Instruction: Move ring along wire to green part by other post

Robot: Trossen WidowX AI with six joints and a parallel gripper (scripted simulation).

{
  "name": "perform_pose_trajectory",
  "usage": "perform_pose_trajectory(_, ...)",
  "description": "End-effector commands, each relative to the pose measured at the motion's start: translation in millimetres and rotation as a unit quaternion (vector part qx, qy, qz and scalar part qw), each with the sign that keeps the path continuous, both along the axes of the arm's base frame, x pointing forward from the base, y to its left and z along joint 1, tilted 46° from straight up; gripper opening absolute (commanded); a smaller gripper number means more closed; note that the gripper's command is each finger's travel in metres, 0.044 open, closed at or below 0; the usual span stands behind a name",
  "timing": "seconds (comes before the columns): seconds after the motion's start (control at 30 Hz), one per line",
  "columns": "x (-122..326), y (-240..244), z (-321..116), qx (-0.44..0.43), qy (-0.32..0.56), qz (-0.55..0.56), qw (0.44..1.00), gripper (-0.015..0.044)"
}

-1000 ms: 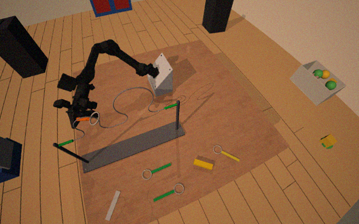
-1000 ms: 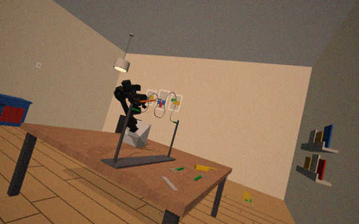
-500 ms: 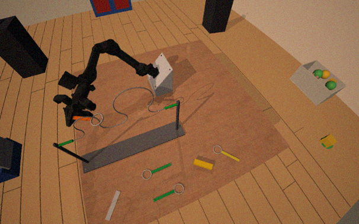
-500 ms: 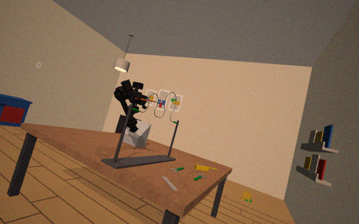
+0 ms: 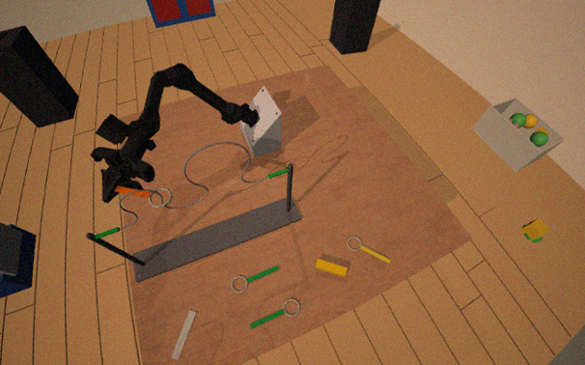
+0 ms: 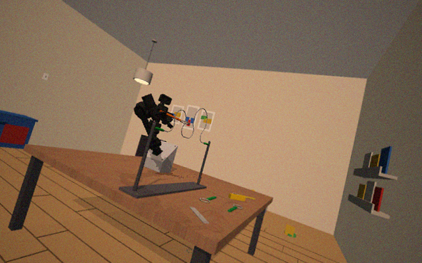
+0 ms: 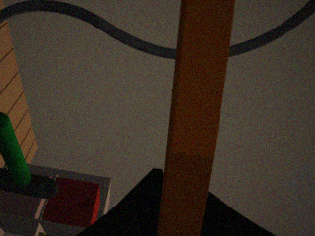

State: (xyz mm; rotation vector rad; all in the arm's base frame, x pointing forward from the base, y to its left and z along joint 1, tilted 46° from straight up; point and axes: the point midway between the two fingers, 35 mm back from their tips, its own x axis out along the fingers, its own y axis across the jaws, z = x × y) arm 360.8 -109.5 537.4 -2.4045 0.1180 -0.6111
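The orange handle (image 5: 138,194) (image 6: 174,116) (image 7: 199,98) is held in my gripper (image 5: 115,188) (image 7: 184,184), which is shut on it. The pale ring (image 5: 170,195) is at the handle's far end, around the thin grey wire (image 5: 186,167) (image 6: 203,109) (image 7: 98,22) as far as the top view shows. The handle crosses the wire in the wrist view; the gap cannot be told. The ring is out of the wrist view. The nearer green part (image 5: 107,232) (image 6: 159,129) (image 7: 14,152) is by the left post (image 5: 118,250) (image 6: 143,158). The other green part (image 5: 279,172) (image 6: 206,143) is by the right post (image 5: 289,188) (image 6: 204,164).
The dark base (image 5: 222,237) (image 6: 165,189) joins both posts. Two green-handled rings, a ring with a yellow handle (image 5: 375,254), a yellow block (image 5: 330,268) and a pale strip (image 5: 183,334) (image 6: 199,215) lie on the table. The wire's large loop rises between the ring and the right post.
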Motion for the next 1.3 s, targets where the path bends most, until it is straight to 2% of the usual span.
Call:
perform_pose_trajectory(0.0,1,3,-1,-0.027,0.0,0.001,1.0,-0.015)
perform_pose_trajectory(0.23,0,5,1,-0.067,-0.003,-0.002,0.998,-0.015)
perform_pose_trajectory(0.57,1,-5,-2,-0.062,-0.001,-0.004,0.998,-0.015)
perform_pose_trajectory(0.97,5,-31,-19,0.024,0.01,-0.004,1.0,-0.015)
perform_pose_trajectory(1.27,8,-54,-41,0.124,0.023,-0.002,0.992,-0.015)
